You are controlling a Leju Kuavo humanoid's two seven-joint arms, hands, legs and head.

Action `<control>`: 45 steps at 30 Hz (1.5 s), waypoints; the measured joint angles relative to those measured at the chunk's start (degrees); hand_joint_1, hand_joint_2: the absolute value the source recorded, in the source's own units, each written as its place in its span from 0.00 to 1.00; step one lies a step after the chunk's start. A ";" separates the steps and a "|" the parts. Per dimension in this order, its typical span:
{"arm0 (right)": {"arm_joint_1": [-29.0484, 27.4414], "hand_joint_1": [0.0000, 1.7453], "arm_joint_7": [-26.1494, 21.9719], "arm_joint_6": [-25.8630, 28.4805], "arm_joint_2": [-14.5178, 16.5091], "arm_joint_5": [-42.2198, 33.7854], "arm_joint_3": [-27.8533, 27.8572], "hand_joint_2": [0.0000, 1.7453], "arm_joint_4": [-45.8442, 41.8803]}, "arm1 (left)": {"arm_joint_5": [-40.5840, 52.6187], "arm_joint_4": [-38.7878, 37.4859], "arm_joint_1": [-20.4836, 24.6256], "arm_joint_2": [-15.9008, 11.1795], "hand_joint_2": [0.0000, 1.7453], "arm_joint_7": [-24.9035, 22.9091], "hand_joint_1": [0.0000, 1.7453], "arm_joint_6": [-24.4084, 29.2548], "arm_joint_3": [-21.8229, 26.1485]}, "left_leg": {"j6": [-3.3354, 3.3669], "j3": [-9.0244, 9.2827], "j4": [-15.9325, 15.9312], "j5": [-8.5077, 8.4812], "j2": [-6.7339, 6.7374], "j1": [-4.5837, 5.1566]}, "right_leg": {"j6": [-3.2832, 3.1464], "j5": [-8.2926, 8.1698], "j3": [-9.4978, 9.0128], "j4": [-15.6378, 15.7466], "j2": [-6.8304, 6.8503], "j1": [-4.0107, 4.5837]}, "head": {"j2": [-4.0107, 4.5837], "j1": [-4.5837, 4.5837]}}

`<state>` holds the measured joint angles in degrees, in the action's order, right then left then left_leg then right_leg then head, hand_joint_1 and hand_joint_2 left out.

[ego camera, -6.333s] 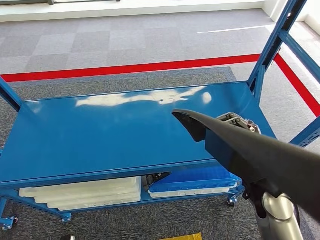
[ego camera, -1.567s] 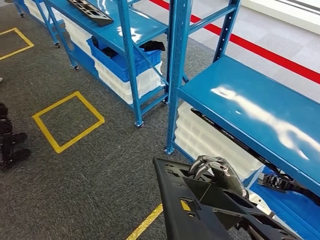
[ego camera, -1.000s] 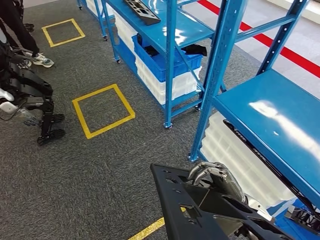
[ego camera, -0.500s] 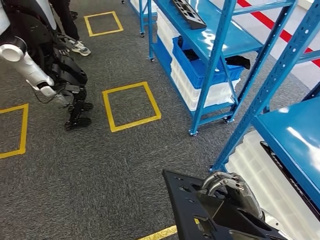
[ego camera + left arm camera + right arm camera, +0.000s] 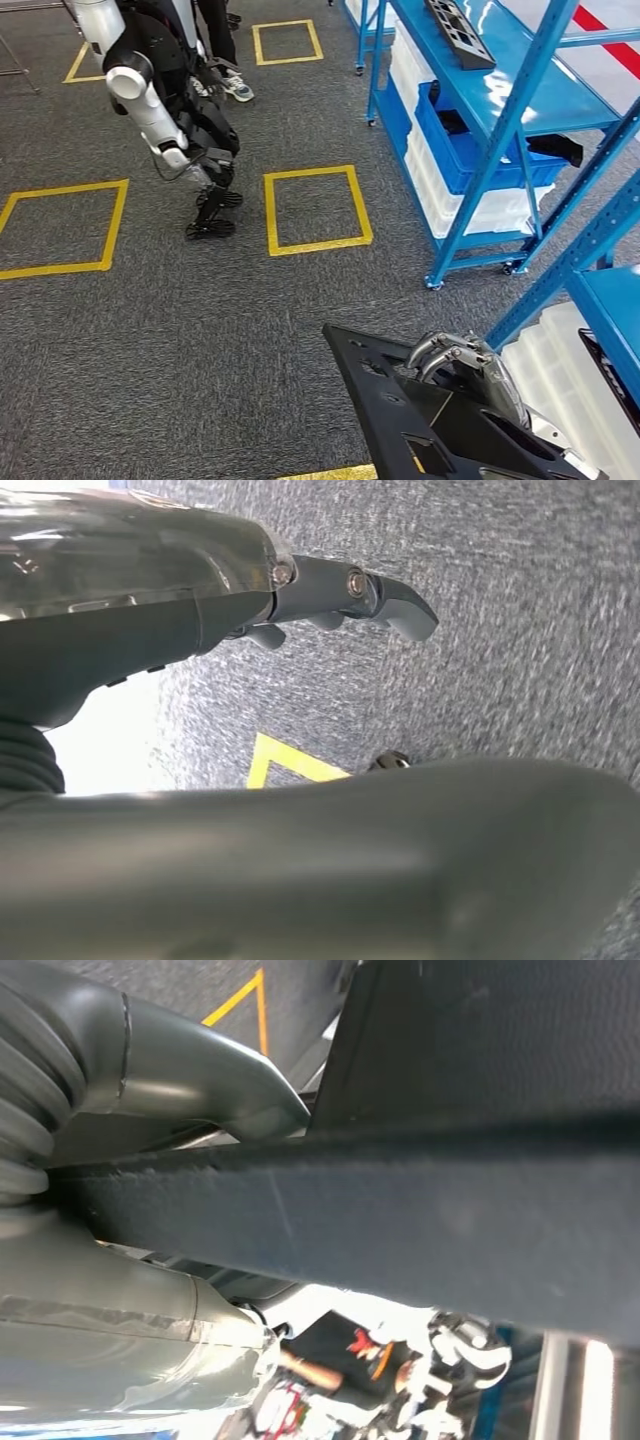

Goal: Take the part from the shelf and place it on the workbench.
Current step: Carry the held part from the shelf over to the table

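The right hand (image 5: 469, 368) holds the black part (image 5: 423, 420) low in front of the body, its fingers curled over the part's far edge in the head view; in the right wrist view the thumb (image 5: 226, 1090) lies against the dark slab of the part (image 5: 423, 1210). The left hand (image 5: 340, 590) hangs over the grey carpet with its fingers apart and nothing in them.

The part is off the shelf, so the step in hand looks like carrying it to the workbench, which I cannot pick out here. It is a wide flat panel held at one edge, so it will likely want to droop or twist; keeping it level and close to the body, and turning slowly, should keep the grip firm. The free left hand could steady the near edge if the panel sags.

Just beyond the part on the right stands a blue shelf (image 5: 521, 110), its slanted posts near the panel's outer side. White bins (image 5: 453, 200) and a blue bin (image 5: 483, 160) sit on its lower level, and another black part (image 5: 460, 35) lies on its upper level. These posts are the nearest thing the panel could catch on.

Further out, yellow floor squares (image 5: 317, 210) mark the carpet. Another robot (image 5: 162, 90) stands well apart on the left, with a person's shoe (image 5: 236, 88) behind it; both lie in open floor that the path may cross.
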<state>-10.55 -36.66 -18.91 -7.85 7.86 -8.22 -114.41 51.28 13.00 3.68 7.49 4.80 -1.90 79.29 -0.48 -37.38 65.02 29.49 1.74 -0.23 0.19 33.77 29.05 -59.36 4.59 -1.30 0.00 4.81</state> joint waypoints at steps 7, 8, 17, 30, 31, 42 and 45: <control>2.12 1.00 -1.06 -0.66 0.35 -0.39 -0.20 1.00 1.47 | -0.18 0.43 -0.23 -1.07 1.00 0.62 0.00 0.10 0.42 | 2.40 2.29 -5.24 -0.87 -0.02 0.77 | 1.70 2.53 -0.49 -1.58 -0.37 0.04 | 0.00 -0.03; 2.19 1.00 -1.20 -0.66 0.38 -0.27 -0.26 1.00 1.69 | -0.22 0.49 -0.14 -1.17 1.00 0.86 0.00 0.02 0.55 | 2.70 2.51 -5.44 -0.91 -0.63 0.62 | 1.67 4.05 0.88 -4.42 -2.21 -0.01 | 0.00 -0.04; 1.82 1.00 -3.00 1.68 0.85 1.72 -1.53 1.00 2.84 | -0.28 0.74 0.34 -2.36 1.00 2.35 0.00 -0.47 0.99 | 2.28 3.49 -5.04 0.01 -7.79 0.62 | 1.29 -2.28 3.61 -1.65 -8.69 -0.22 | 0.00 -0.02; 1.48 1.00 -3.12 5.17 1.11 1.43 -3.13 1.00 1.87 | 0.35 0.77 0.37 -3.61 1.00 4.30 0.00 -1.70 0.97 | -0.14 -1.14 2.74 1.37 -0.90 -0.25 | -0.39 -0.34 0.70 -0.11 -0.36 0.17 | 0.00 0.02; 1.39 1.00 -3.13 5.38 1.10 1.47 -3.13 1.00 1.73 | 0.40 0.77 0.43 -3.64 1.00 4.37 0.00 -1.74 0.96 | 0.14 0.52 -0.63 0.09 0.35 0.07 | -0.14 -0.04 0.38 -0.11 0.30 0.27 | 0.00 0.01; 0.56 1.00 -3.19 5.77 0.93 1.05 -3.08 1.00 1.10 | 1.16 0.77 1.21 -3.91 1.00 4.61 0.00 -2.09 0.86 | 3.19 3.46 -5.43 -0.26 -3.00 0.56 | 1.64 7.40 7.39 -15.44 -4.25 0.08 | 0.00 -0.11; 0.53 1.00 -3.19 5.69 0.92 0.83 -3.05 1.00 1.10 | 1.09 0.77 1.17 -3.90 1.00 4.82 0.00 -2.16 0.84 | 2.91 4.05 -5.33 0.07 -5.46 0.43 | 1.69 1.36 6.35 -9.51 -5.38 0.00 | 0.01 -0.11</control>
<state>-10.02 -39.85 -13.22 -6.93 8.69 -11.27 -113.31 52.37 13.77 4.85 3.60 9.62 -4.07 80.13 2.43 -33.33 59.69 29.56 -3.72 0.20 1.87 35.13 35.40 -68.87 -0.79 -1.31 0.01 4.69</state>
